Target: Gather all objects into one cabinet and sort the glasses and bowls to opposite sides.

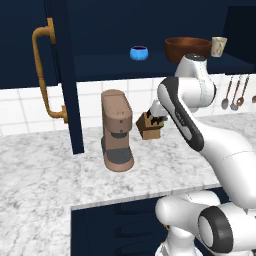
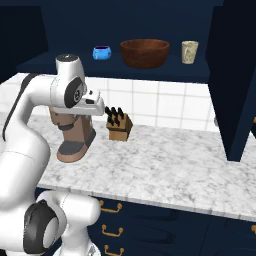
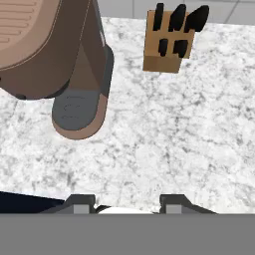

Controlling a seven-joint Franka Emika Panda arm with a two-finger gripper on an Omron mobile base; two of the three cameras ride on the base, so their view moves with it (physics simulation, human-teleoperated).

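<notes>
The tool (image 3: 119,203) hangs over the marble bench (image 3: 174,134), pointing down at it. In the hand view its two dark fingertips (image 3: 79,203) stand apart with bare marble between them; nothing is between them, so the tool is open and carries nothing.

Relative to the tool, on the bench: the brown coffee machine (image 3: 60,60) sits ahead and to one side, its round grey drip base closest to the fingertips. The wooden knife block (image 3: 169,42) sits farther ahead on the other side, black handles sticking up, apart from the machine.

From the right base view, the hand (image 2: 92,105) is at the height of the coffee machine's (image 2: 75,135) head, just beside it, with the knife block (image 2: 119,126) close by toward the tiled wall.

Task items, all well above the tool on the inner shelf (image 2: 150,72) of the open navy cabinet (image 1: 65,75):
- tiny blue bowl (image 2: 101,52), leftmost in that view
- big brown bowl (image 2: 145,52), in the middle, apart from the blue bowl
- beige cup (image 2: 189,51), upright, right of the brown bowl, small gap between them

In the left base view the same order: blue bowl (image 1: 139,52), brown bowl (image 1: 187,49), beige cup (image 1: 218,46). The arm's upper joint partly covers the brown bowl there.

Cabinet door with a curved brass handle (image 1: 42,75) stands open.
</notes>
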